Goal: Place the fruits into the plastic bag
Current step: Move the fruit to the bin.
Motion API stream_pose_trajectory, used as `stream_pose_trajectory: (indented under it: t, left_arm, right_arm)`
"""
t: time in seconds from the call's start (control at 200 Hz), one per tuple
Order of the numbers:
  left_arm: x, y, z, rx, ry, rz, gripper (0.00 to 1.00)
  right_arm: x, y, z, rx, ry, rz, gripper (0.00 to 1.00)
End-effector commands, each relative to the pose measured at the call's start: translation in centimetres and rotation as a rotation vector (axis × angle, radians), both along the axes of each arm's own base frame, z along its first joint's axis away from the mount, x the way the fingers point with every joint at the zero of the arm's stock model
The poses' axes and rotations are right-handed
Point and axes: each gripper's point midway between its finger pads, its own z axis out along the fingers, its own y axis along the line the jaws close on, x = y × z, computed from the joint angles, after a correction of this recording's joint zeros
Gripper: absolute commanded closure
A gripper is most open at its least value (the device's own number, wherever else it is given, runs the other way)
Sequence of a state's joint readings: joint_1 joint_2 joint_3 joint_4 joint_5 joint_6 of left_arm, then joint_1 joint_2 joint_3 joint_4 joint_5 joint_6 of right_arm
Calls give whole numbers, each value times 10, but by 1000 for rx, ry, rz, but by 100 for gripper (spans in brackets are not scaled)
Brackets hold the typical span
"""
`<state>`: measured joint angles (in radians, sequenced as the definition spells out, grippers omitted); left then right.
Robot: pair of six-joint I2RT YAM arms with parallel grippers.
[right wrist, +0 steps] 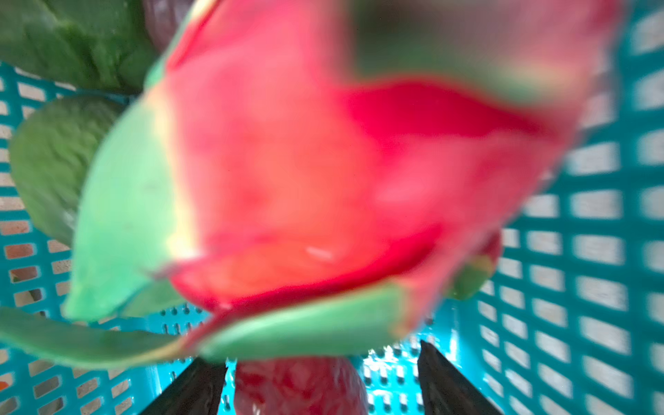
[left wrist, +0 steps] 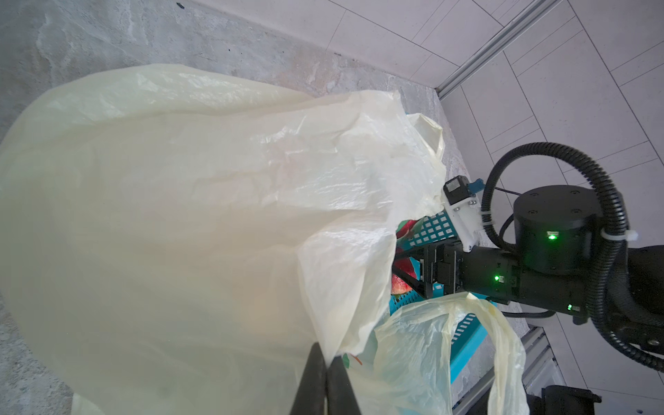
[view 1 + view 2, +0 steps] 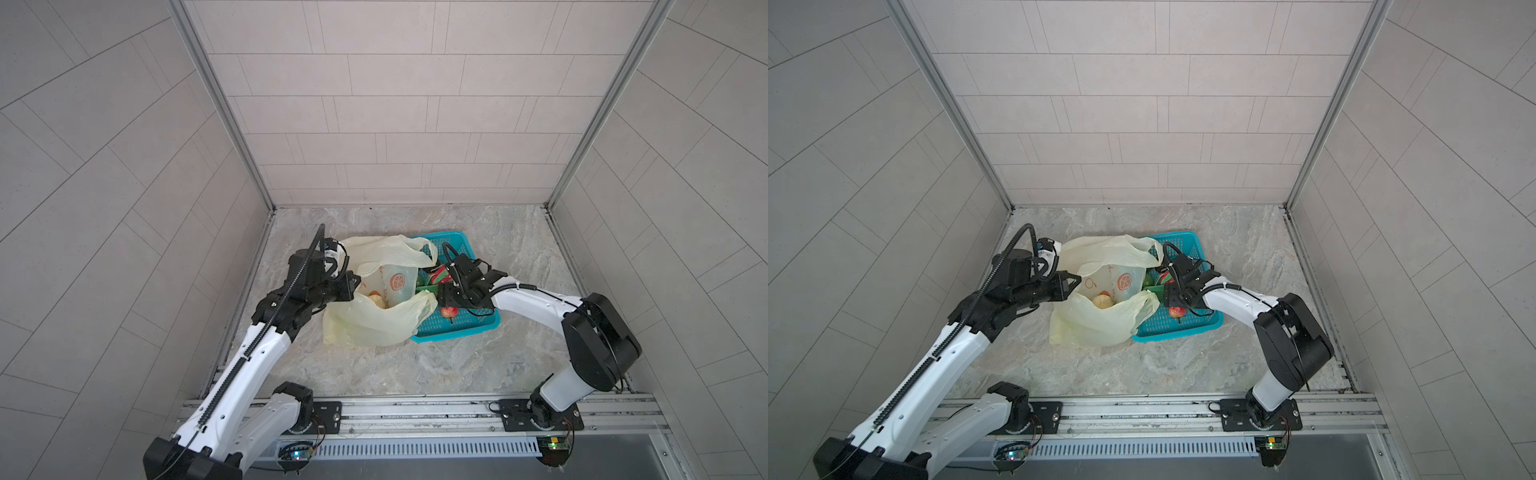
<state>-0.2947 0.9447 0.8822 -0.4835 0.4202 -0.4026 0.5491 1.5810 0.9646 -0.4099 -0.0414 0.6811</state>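
- The plastic bag point(image 3: 374, 328) slumps on the desk point(image 3: 415, 374) with its mouth gaping upward. The left claw point(image 3: 356, 284) is clenched on the rim at the bag's left side.
- The left wrist view makes that grip plain: the two dark fingers point(image 2: 312, 377) are pressed together with the thin yellow edge of the bag point(image 2: 179, 215) caught at their tips.
- The right claw point(image 3: 440, 293) is down inside the teal basket point(image 3: 457, 328), which touches the bag's right side. Its fingers are spread and gripping nothing.
- The dragon fruit point(image 3: 438, 274) lies in the basket right under that claw, and a mottled red fruit point(image 3: 449, 311) lies just beside it, nearer the rail.
- A pale fruit point(image 3: 1101, 301) already lies in the bag. Only the top views look into the mouth; from the left wrist the bag's wall hides it.
- The right wrist view shows the dragon fruit point(image 1: 305, 179) filling the picture, blurred, with the red fruit point(image 1: 298, 384) between the spread fingers point(image 1: 194, 388) and a gap on one side.
- The same view shows a green fruit point(image 1: 50, 161) against the basket mesh point(image 1: 593, 251). From above, the bag's handle and the arm cover most of the green.
- I cannot tell whether the dragon fruit touches the fingers.
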Motion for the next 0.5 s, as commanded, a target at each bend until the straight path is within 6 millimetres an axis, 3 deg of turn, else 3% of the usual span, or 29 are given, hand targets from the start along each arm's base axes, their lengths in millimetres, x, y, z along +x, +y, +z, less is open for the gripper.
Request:
stream_pose_trajectory:
  t: [0.0,0.265,0.495]
  left_arm:
    - [3,-2,9,-13,-26,-6,100]
    - [4,-4,8,-21,-24,-8,100]
    - [5,-4,7,-24,-17,-7,100]
  right_arm:
    - [3,9,11,29,-24,36,17]
    - [-11,10,-8,-15,61,130,21]
    - [-25,11,-29,-21,128,158,38]
